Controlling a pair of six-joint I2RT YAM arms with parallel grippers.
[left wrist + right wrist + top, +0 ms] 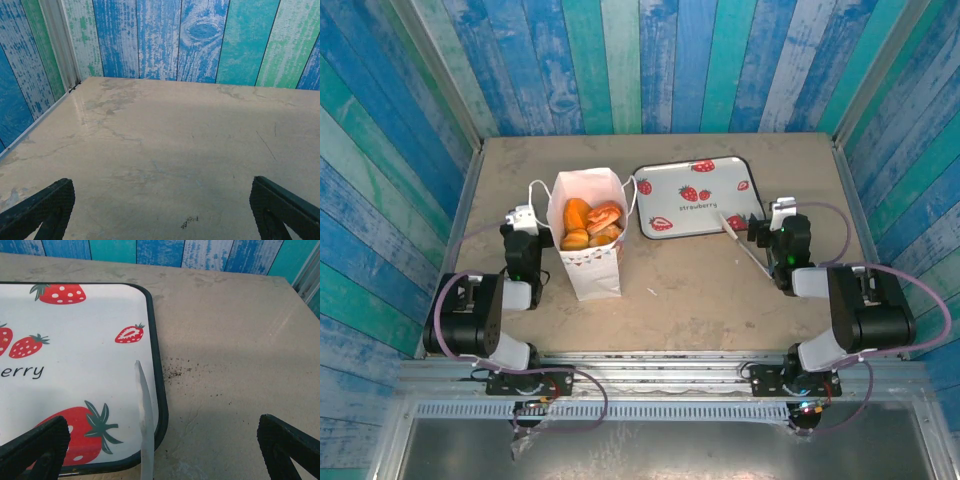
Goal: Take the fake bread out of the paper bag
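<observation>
While all the visible fake bread (590, 225) sits inside the paper bag (590, 268), the task looks unstarted: no pastry lies on the tabletop (690, 290), so all of the unloading appears to be left.

From left to right in the overhead view:

- **Left pincer** (523, 225): one, just beside the bag's left wall. Its jaws are spread wide and hold nothing. Its wrist camera looks over bare tabletop between the two dark fingertips (45, 207).
- **Paper bag**: one, white, standing upright left of centre with its mouth open.
- **Fake bread**: four glossy pastries can be counted at the bag's opening, orange to golden-brown, one with a red filling. Any others underneath are hidden.
- **Tray** (720, 190): one strawberry-print tray with a dark rim, lying flat to the right of the bag. It holds no pastries.
- **Strip** (745, 245): one thin pale strip crossing the tray's near right corner and reaching onto the tabletop.
- **Right pincer** (772, 230): one, close to that corner, opened fully and gripping nothing. The strip sits between its fingertips (40, 447) in the wrist view.
</observation>
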